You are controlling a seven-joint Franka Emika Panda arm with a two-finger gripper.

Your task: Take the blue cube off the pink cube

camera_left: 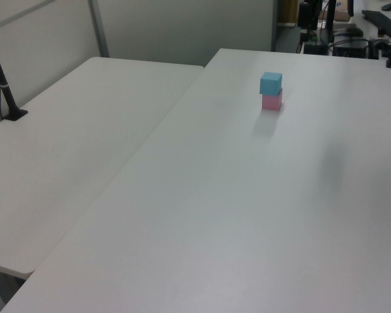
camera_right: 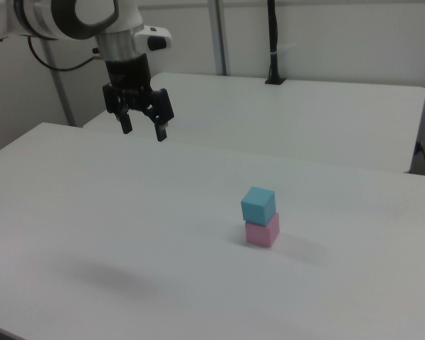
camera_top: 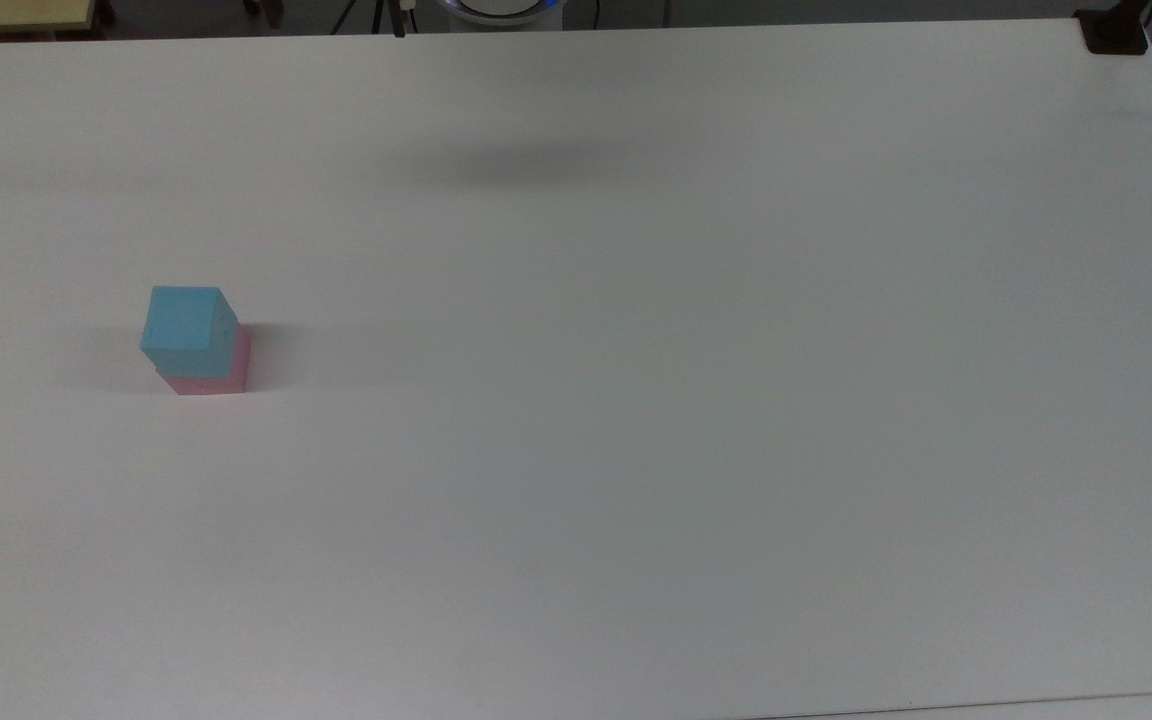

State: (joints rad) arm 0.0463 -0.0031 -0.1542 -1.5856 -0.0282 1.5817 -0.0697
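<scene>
Right view shows the gripper (camera_right: 143,129) hanging high above the table (camera_right: 92,212) with its fingers spread wide and nothing between them, well apart from the stack toward the right view's right. The blue cube (camera_right: 258,205) sits on the pink cube (camera_right: 262,230), turned slightly off square. A good approach would probably centre over the blue cube, match its rotation, descend only to its mid-height, close, then lift straight up so the pink cube stays put.

Pink cube (camera_top: 214,374) top face hidden under blue cube (camera_top: 186,318)
</scene>
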